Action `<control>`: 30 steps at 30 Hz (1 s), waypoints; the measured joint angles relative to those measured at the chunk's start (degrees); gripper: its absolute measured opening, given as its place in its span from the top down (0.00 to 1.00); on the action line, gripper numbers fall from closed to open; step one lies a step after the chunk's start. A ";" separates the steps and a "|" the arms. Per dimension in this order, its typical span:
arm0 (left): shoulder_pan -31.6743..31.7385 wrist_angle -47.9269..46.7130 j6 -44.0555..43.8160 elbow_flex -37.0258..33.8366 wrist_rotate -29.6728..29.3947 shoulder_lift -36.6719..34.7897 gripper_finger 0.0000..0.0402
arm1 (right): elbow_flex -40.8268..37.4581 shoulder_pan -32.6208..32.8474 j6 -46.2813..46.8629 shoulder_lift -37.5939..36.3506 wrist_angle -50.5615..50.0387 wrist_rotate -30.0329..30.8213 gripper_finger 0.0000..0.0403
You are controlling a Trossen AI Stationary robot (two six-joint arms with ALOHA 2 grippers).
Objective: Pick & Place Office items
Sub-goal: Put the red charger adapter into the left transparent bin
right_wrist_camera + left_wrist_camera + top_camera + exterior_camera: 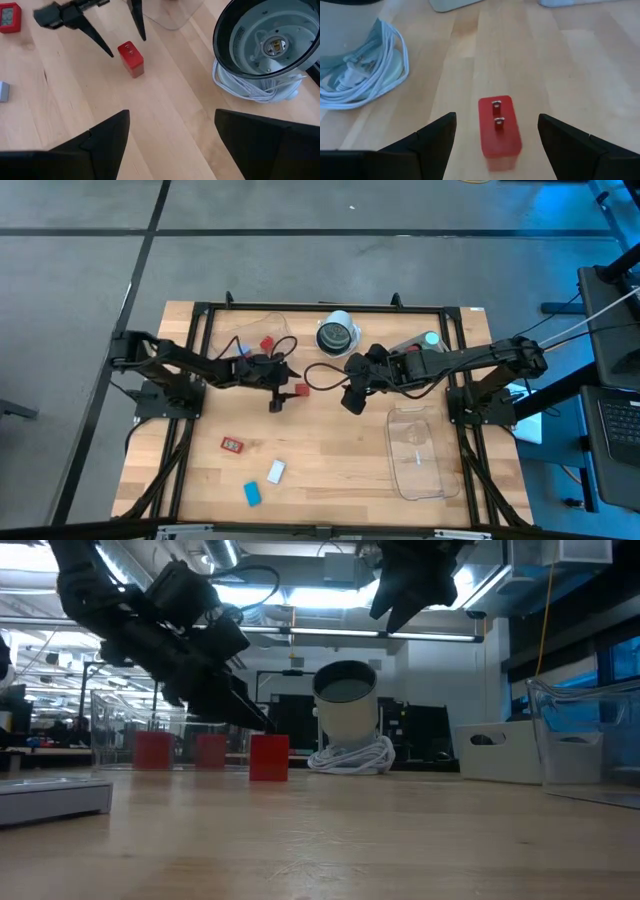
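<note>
A red block with two metal prongs (499,127) lies on the wood near the table's middle (300,390). My left gripper (496,117) is open, low over the table, with one finger on either side of the block and not touching it; the low view shows its fingers slanting down to the block (268,757). My right gripper (171,115) is open and hangs above the table (352,398), just right of the block. A red-framed tag (232,444), a white block (276,471) and a blue block (252,493) lie near the near edge.
A round black-rimmed white object (338,333) stands on a coil of white cord (365,70) at the far side. One clear tray (415,452) lies at the right. Another clear tray (250,330) at the far left holds a red piece (267,343).
</note>
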 joint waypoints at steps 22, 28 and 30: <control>-2.43 -18.26 -7.70 10.99 -5.51 5.79 0.31 | 0.00 0.00 -0.06 0.00 0.45 -0.88 0.27; -2.72 -22.05 -7.68 13.54 -5.57 6.16 0.39 | 0.00 0.00 -0.25 0.00 0.43 -0.89 0.27; -2.80 -22.09 -7.66 13.68 -5.38 6.03 0.44 | 0.00 0.00 -0.37 0.00 0.43 -0.86 0.27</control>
